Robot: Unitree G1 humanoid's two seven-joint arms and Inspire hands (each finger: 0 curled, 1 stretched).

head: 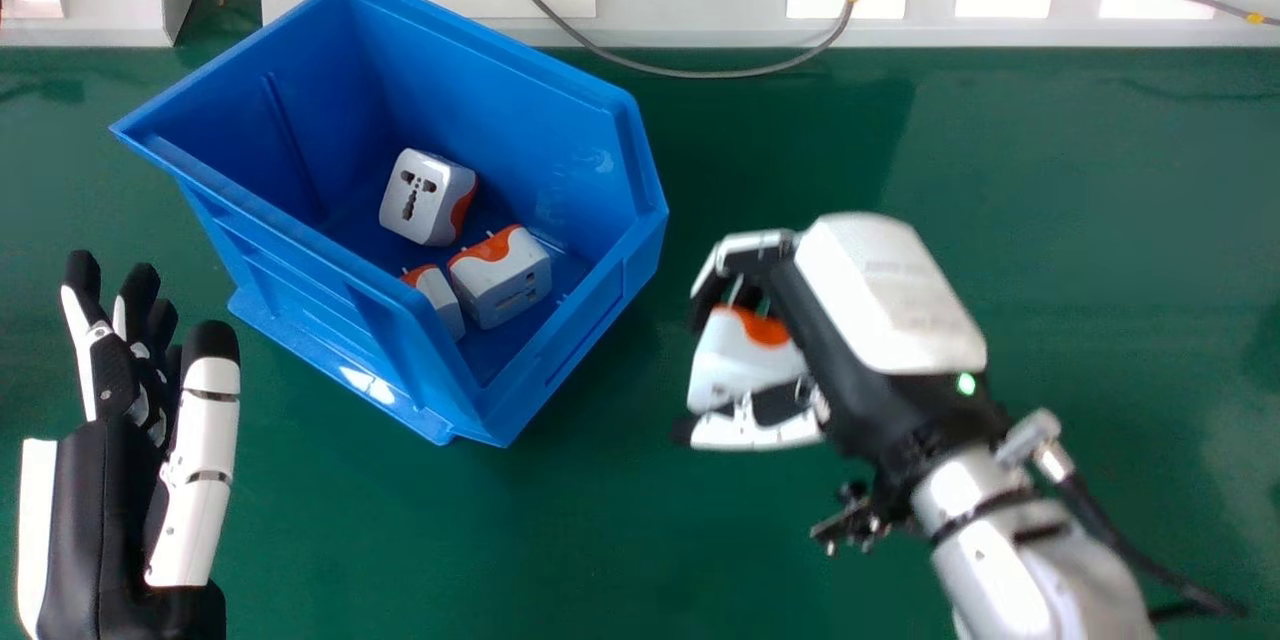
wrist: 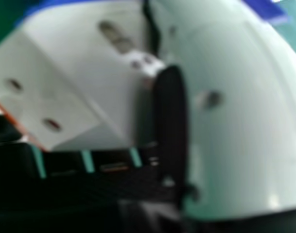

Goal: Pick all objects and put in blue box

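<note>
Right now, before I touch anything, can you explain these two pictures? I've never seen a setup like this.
It's a humanoid robot working at a green table. The head view comes from a camera on its head, looking forward and down; the other is a close-up from a camera at the right hand.

In the head view, a blue box stands on the table with three white and orange plug adapters inside. The right robot hand holds a fourth adapter to the right of the box. The left robot hand is at the view's left, open and holding nothing.
</note>
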